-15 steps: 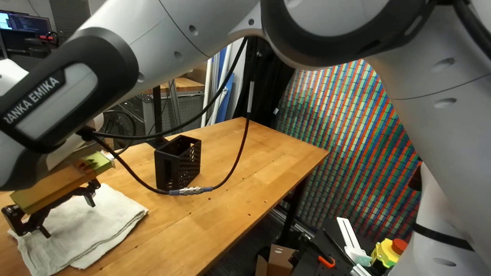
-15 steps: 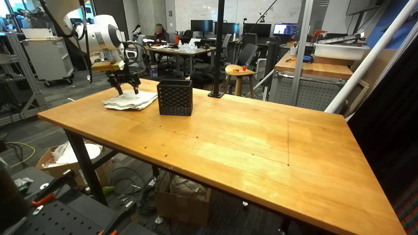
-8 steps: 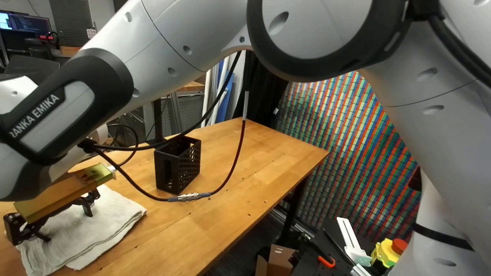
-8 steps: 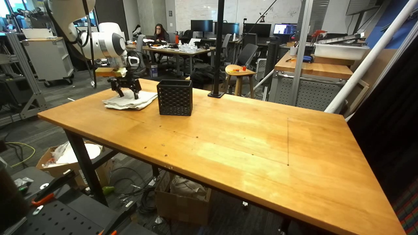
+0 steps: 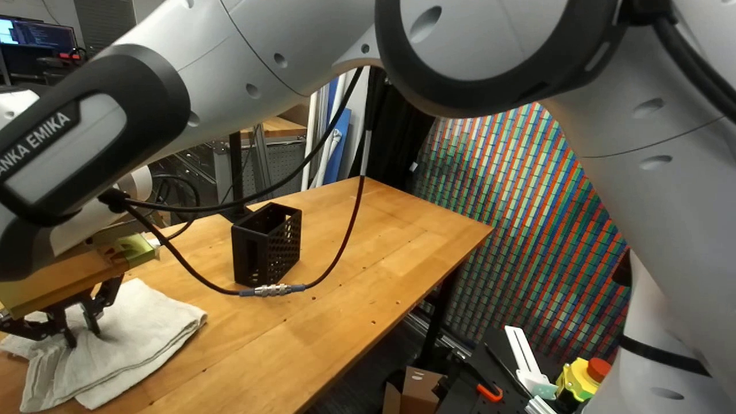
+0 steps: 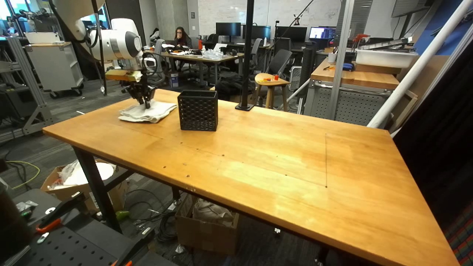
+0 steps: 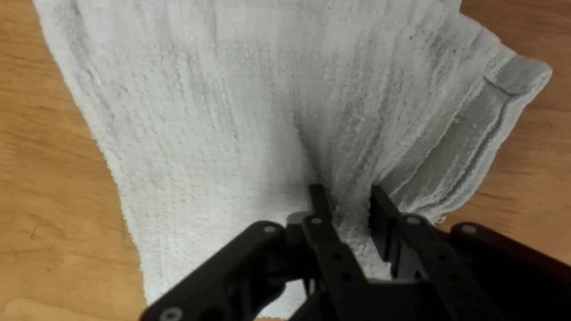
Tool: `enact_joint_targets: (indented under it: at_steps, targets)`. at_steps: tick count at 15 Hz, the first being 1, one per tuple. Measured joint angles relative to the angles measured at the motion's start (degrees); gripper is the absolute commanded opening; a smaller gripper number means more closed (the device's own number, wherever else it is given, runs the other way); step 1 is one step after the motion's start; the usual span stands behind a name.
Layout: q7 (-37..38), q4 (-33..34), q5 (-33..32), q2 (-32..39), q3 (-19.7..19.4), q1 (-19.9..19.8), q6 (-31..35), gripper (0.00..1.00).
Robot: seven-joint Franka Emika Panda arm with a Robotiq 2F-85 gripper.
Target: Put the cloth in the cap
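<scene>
Drawn closer together than half a second ago, the two fingers (image 7: 320,205) of the black jointed robot gripper (image 7: 349,196) now stand only a narrow gap apart, and the single off-white, nubbly fabric cloth (image 7: 241,142) is pulled into creases toward them. Both fingers touch it: a bunched ridge fills the gap, and the gripper is still closing on the cloth, one finger to each side of the ridge. Beyond that ridge, the cloth lies folded on the one light-brown wooden table (image 6: 277,159), its layers gaping at one edge.

One black, square-sided container with perforated walls (image 5: 266,253) stands upright near the cloth, in the same spot as before; in an exterior view bare wood shows between the two. Its open top faces up; its floor is hidden in both exterior views, so what lies at the bottom cannot be told.

Below the table in an exterior view are two open brown cardboard boxes (image 6: 207,236): one holds clear plastic wrap (image 6: 70,171) and a white rounded piece (image 6: 101,173), the other crumpled beige material (image 6: 212,211). Farther back, one pale wooden stool (image 6: 277,83) carries small orange and yellow pieces (image 6: 265,79).
</scene>
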Motion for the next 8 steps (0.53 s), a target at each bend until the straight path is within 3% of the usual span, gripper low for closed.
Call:
enact_joint_targets:
  at_steps: [8]
  targets:
    - [0.0, 0.16, 0.41, -3.61, 0.01, 0.77, -1.08, 0.04]
